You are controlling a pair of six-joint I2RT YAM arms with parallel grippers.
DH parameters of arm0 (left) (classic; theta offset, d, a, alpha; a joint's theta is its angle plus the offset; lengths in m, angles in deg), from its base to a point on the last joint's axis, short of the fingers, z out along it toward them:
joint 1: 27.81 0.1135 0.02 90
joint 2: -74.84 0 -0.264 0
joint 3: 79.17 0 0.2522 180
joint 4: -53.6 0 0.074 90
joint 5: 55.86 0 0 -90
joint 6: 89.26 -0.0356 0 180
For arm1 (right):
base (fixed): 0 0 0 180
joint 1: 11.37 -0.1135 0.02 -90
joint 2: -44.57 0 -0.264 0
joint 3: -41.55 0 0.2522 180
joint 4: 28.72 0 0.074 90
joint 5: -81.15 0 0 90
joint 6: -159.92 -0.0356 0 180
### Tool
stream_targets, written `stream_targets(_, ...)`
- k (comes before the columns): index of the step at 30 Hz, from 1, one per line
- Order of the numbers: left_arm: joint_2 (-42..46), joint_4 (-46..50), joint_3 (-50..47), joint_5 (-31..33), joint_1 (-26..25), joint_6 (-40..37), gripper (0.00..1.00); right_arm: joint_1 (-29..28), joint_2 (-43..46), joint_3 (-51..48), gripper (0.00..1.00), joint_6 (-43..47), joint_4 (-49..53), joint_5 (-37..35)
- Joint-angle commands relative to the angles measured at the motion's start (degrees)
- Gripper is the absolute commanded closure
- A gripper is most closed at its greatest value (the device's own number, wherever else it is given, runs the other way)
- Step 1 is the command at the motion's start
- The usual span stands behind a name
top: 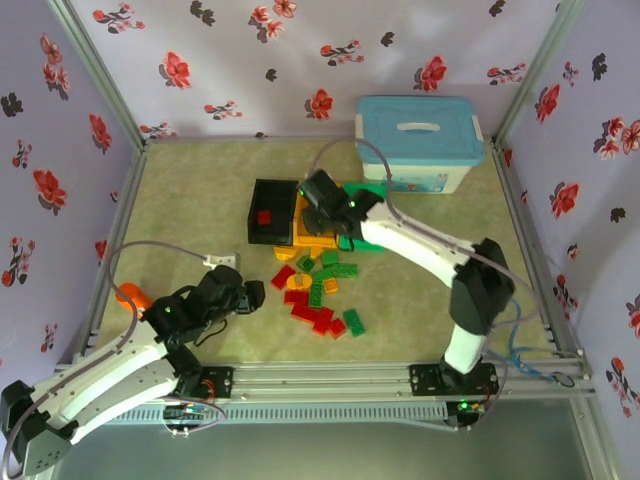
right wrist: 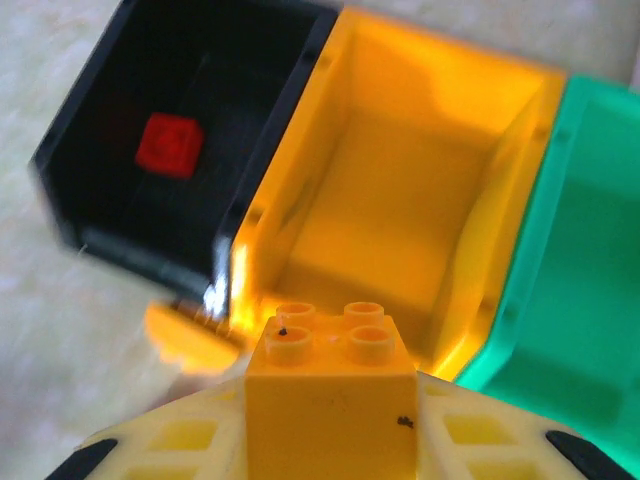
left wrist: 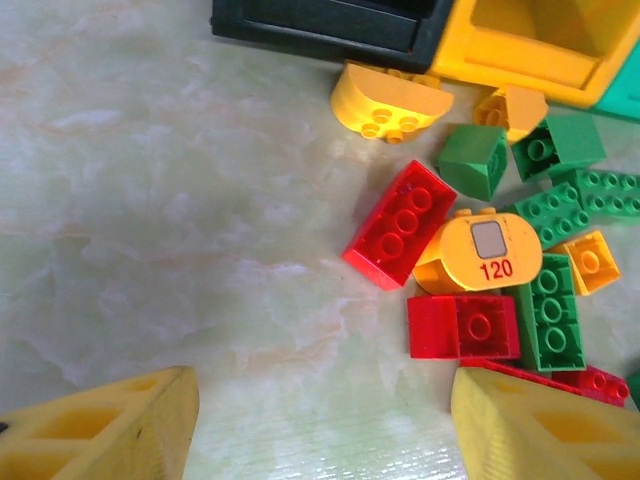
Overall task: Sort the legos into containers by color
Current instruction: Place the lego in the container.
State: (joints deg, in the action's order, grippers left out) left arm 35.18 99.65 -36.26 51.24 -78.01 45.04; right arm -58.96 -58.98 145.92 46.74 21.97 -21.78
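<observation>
My right gripper (top: 322,214) hovers over the row of containers, shut on a yellow-orange lego (right wrist: 332,390) with its studs up. Below it lie the black bin (right wrist: 110,150) with one red lego (right wrist: 168,144) inside, the orange-yellow bin (right wrist: 400,200) and the green bin (right wrist: 580,280). Loose red, green and yellow legos (top: 318,290) are piled on the table in front of the bins. My left gripper (top: 252,296) is low, just left of the pile, open, with bare table between its fingers (left wrist: 110,425). A red lego (left wrist: 400,222) and a yellow piece marked 120 (left wrist: 480,250) lie ahead of it.
A large white tub with a light-blue lid (top: 420,140) stands at the back right, behind the bins. An orange object (top: 132,296) lies by the left wall. A small white piece (top: 222,260) is part of the left arm. Flowered cloth walls enclose the table.
</observation>
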Motion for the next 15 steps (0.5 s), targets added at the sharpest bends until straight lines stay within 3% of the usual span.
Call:
stream_targets(1, 1.39, 2.45, 1.52, 3.86, -2.58, 2.06, 0.32, 2.37, -7.11, 8.42, 0.65, 5.27, 7.79, -1.93)
stream_targets(2, 1.68, 2.51, 1.53, 4.17, -3.31, 2.36, 0.32, 2.95, -9.23, 11.47, 0.54, 5.83, 9.11, -2.70)
stream_targets(3, 1.83, 2.51, 1.71, 4.37, -3.95, 2.54, 0.32, 3.44, -11.16, 15.09, 0.33, 6.13, 11.23, -3.68)
stream_targets(4, 1.89, 2.51, 1.94, 4.47, -4.50, 2.46, 0.32, 3.63, -12.62, 18.74, 0.20, 6.04, 13.81, -5.28)
stream_targets(6, 1.56, 2.51, 2.92, 4.60, -5.53, 1.87, 0.32, 2.93, -12.36, 22.00, 0.01, 6.32, 14.94, -8.77)
stream_targets(11, -0.78, 1.31, 4.05, 4.98, -7.57, -0.01, 0.31, 0.63, -3.31, 13.58, 0.01, 5.62, 7.01, -6.58)
stream_targets(15, -4.73, -0.80, 5.27, 4.91, -11.01, -1.15, 0.31, -0.03, 5.59, 0.80, 0.01, 3.10, 2.18, -4.30)
